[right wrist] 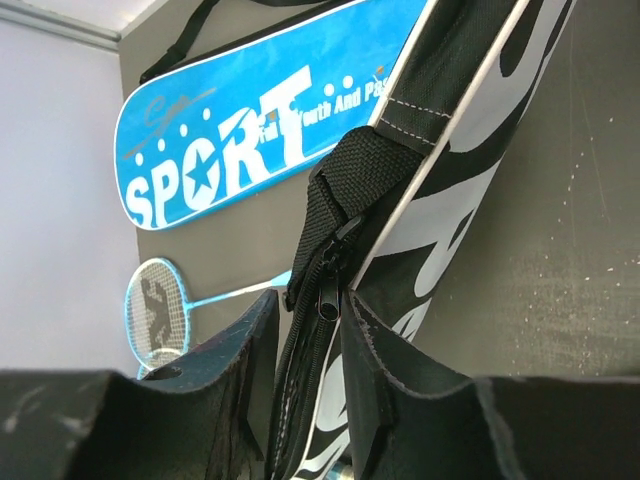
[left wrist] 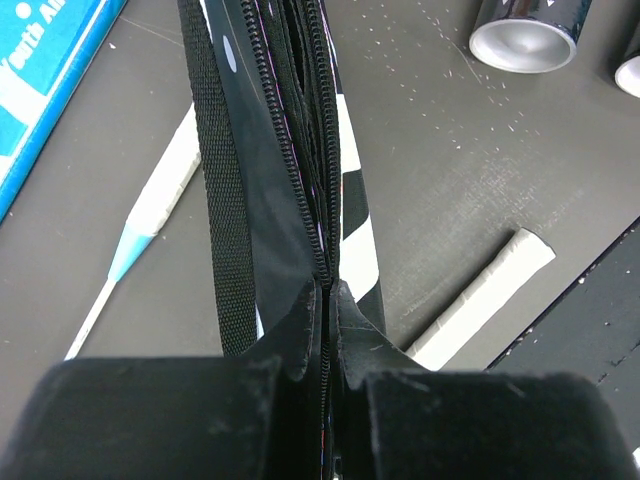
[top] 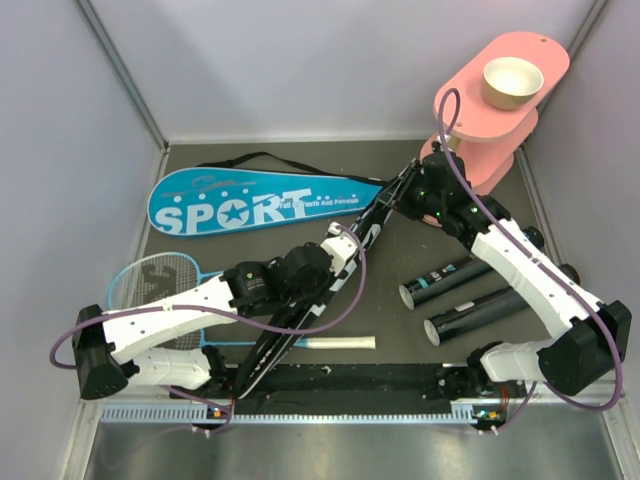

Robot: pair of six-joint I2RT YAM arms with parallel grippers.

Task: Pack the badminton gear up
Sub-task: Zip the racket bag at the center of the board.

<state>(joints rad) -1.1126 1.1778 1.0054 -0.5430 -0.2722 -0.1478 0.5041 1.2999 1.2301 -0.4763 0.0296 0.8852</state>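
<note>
One black bag (right wrist: pixel 480 130), on edge: left gripper (left wrist: pixel 328 298) pinches it, right gripper (right wrist: pixel 310 305) straddles it, narrowly parted.

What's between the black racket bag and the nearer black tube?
A white racket handle lies between the black racket bag and the nearer tube; the top view shows it.

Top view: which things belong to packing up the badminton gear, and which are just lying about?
Job: black racket bag, blue racket bag, blue racket, far black tube, near black tube.
Lying about: pink stand, tan bowl.
</note>
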